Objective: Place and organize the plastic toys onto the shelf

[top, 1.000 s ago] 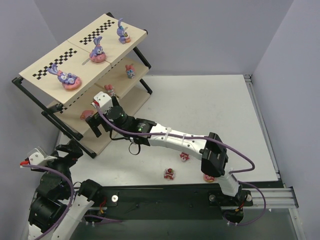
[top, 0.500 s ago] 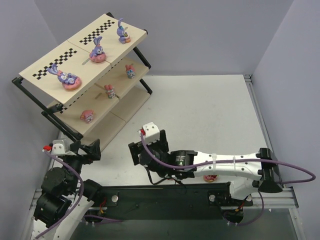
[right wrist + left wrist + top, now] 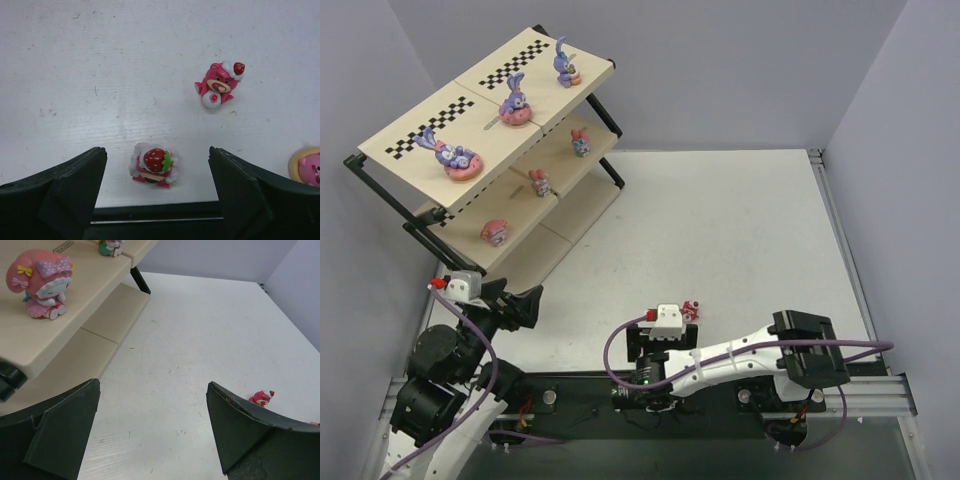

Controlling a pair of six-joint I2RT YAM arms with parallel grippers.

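Bunnies (image 3: 515,103) — three of them — stand on the top board of the shelf (image 3: 555,100), with three pink figures (image 3: 538,182) on the middle board. Near the table's (image 3: 740,220) front edge the right gripper (image 3: 156,150) hangs over a strawberry toy (image 3: 152,165), jaws apart and touching nothing — a bear (image 3: 218,82) sits nearby. The left gripper (image 3: 152,384) gapes empty beside the shelf.

Left fingers (image 3: 60,435) and right fingers (image 3: 57,192) spread wide.
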